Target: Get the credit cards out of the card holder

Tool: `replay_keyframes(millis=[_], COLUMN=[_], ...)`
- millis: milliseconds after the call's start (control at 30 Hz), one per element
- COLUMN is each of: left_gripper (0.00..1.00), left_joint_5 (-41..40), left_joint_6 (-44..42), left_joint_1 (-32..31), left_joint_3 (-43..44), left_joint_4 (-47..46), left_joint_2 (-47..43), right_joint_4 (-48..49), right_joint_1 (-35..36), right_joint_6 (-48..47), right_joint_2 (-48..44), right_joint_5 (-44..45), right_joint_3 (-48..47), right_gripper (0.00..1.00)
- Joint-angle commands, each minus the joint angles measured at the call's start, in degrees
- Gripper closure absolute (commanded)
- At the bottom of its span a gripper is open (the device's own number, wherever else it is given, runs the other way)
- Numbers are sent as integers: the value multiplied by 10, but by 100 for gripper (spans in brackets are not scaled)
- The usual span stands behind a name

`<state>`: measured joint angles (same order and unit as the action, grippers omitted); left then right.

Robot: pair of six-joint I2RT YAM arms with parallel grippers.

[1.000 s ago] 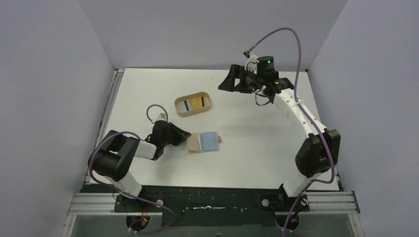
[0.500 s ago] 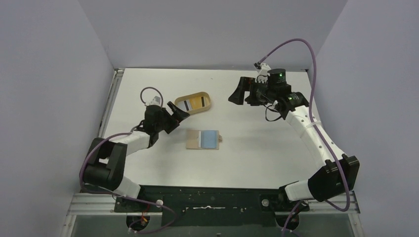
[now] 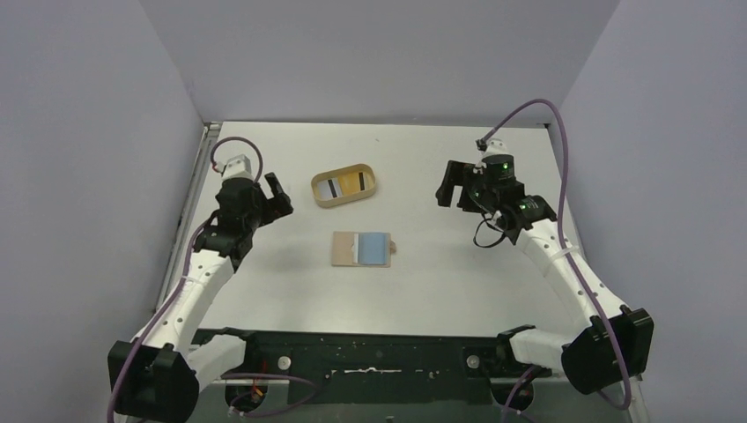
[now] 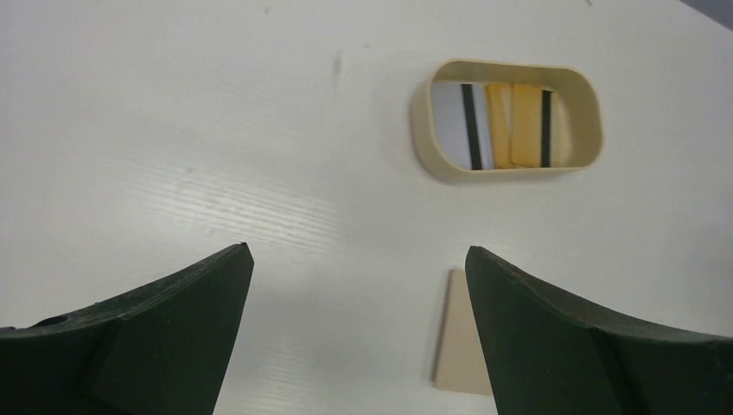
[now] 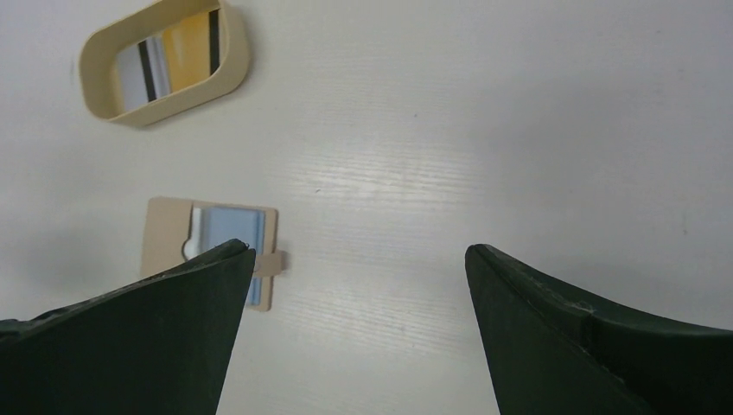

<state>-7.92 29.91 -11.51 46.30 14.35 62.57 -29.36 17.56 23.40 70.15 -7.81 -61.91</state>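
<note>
1. Both arms hover above the table point(image 3: 458, 273), left fingers point(image 4: 130, 337) and right fingers point(image 5: 605, 346) spread wide and holding nothing, which I read as ready for a fresh reach
2. The card holder point(image 3: 341, 251) lies open and flat mid-table between the arms, a light blue card point(image 3: 376, 248) tucked in its right half, so I judge the job unfinished
3. Beyond it, the oval tray point(image 3: 340, 204) holds two striped cards point(image 3: 355, 181), likely my drop-off spot
</note>
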Motion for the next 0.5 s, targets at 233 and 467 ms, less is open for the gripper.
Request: replay_keyframes(millis=[233,467], left_gripper=[5,4], left_joint_5=[-86,-82], left_joint_6=[-111,-105], left_joint_1=[12,13], left_joint_3=[-52,-64], left_joint_4=[-5,-23], left_joint_2=[-94,-97], right_joint_4=[47,47], right_joint_1=[-4,-4], right_joint_6=[39,34], right_joint_2=[-45,-57], right_joint_5=[223,233], right_joint_3=[21,28], right_gripper=[0,0])
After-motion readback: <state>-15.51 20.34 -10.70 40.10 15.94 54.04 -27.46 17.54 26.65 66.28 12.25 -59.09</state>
